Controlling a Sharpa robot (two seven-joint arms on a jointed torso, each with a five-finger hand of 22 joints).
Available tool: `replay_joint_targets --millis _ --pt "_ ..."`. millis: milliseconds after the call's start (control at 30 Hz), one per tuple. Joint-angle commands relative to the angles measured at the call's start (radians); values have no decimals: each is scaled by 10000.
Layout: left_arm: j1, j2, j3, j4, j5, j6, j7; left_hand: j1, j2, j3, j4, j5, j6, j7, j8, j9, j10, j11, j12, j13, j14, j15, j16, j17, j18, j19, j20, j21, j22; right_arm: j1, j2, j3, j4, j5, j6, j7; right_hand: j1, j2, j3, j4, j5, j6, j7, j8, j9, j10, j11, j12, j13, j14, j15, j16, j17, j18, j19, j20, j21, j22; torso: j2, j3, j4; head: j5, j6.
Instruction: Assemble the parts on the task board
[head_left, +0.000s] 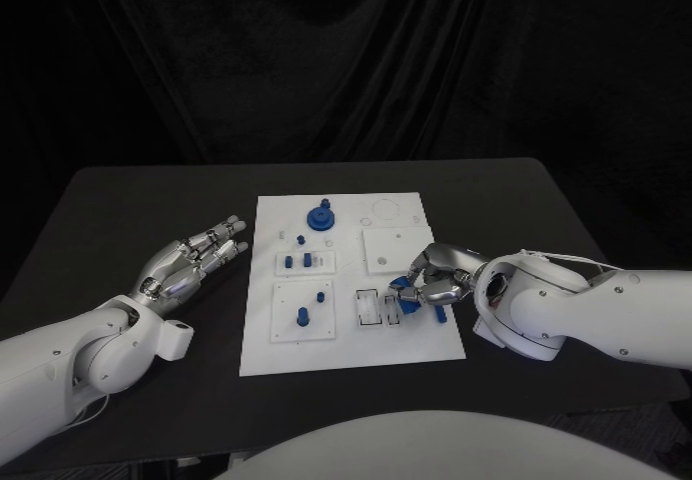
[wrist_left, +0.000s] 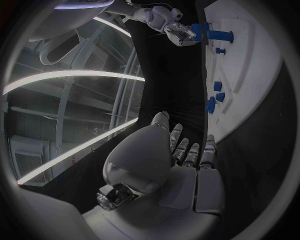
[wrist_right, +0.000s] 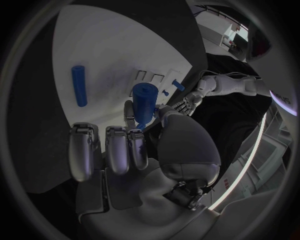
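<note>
The white task board (head_left: 289, 355) lies in the middle of the black table. My right hand (head_left: 436, 280) hovers over the board's right edge and pinches a blue cylinder (wrist_right: 144, 102) between thumb and fingers. A second blue cylinder (wrist_right: 79, 85) lies flat on the board (wrist_right: 112, 45) just on the near side of that hand. A large round blue part (head_left: 320, 216) stands near the board's far edge, and small blue pegs (head_left: 304, 316) stand in the left-hand blocks. My left hand (head_left: 195, 262) is off the board's left side, fingers stretched out and holding nothing.
Two small clear rectangular frames (head_left: 378, 306) sit on the board right beside my right hand. Raised white square blocks (head_left: 389, 248) occupy the board's left and right. Bare black table (head_left: 130, 210) runs around the board on every side.
</note>
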Motion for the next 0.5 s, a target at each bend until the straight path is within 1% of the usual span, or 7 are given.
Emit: replay_joint_targets --millis 33,233,300,333,400,467,500 --pt "-17 43 9 5 51 100 629 80 -10 64 -33 56 -7 99 -18 -4 10 62 -25 -6 -6 61 -22 -7 77 11 48 63 17 45 79 0 -1 1786 -416 486 206 331 799 -737 32 221 -203 32 54 1058 -45 27 2631 720 -60 -58 644 -67 612 -66 -69 2306 -9 -4 15 85 0" --pt "-17 61 9 2 51 108 622 80 -10 64 -33 56 -7 99 -18 -4 10 62 -25 -6 -6 61 -22 -7 77 11 48 63 17 68 334 -9 -236 2144 -51 474 76 300 782 -710 -15 182 -195 62 120 1058 -35 27 2631 710 -46 -75 599 -57 594 -58 -104 2292 -4 -15 21 188 0" --pt "-17 53 9 7 51 104 621 80 -10 64 -33 56 -7 99 -18 -4 10 62 -25 -6 -6 61 -22 -7 77 11 48 63 17 68 413 -13 -314 2196 131 415 1 304 776 -692 -166 144 -189 72 159 1058 -30 27 2631 703 -39 -89 563 -52 583 -52 -124 2284 -5 -20 13 234 0" --pt "-17 47 9 10 51 102 621 80 -10 64 -33 56 -7 99 -18 -4 10 62 -25 -6 -6 61 -22 -7 77 11 48 63 17 68 448 -14 -344 2213 214 385 -165 340 739 -606 -590 80 -168 72 204 1058 -12 27 2631 699 -21 -98 541 -48 574 -38 -142 2277 -7 -25 11 253 0" --pt "-17 40 9 13 51 101 620 79 -11 65 -34 58 -2 101 -17 -3 11 63 -24 -5 -5 62 -21 -6 78 13 50 64 20 65 495 -16 -379 2231 322 345 -312 374 697 -540 -1129 16 -148 73 258 1058 7 27 2631 698 -5 -103 527 -46 570 -22 -149 2275 -6 -31 16 270 0" --pt "-17 32 9 16 51 101 619 79 -11 68 -37 60 7 103 -16 -2 13 65 -21 -5 -2 66 -20 -5 80 18 54 67 28 59 555 -18 -414 2246 437 303 -399 396 666 -500 -1443 -17 -134 73 295 1058 19 27 2631 697 6 -108 512 -41 562 -9 -164 2269 -3 -26 16 297 0" --pt "-17 28 9 18 51 102 619 79 -11 68 -37 60 7 103 -16 -2 13 65 -21 -5 -2 66 -20 -5 80 18 54 67 28 55 590 -19 -429 2252 492 273 -522 424 607 -415 -1822 -28 -120 71 317 1058 33 27 2631 694 19 -114 492 -41 561 2 -166 2268 -3 -27 14 305 0"
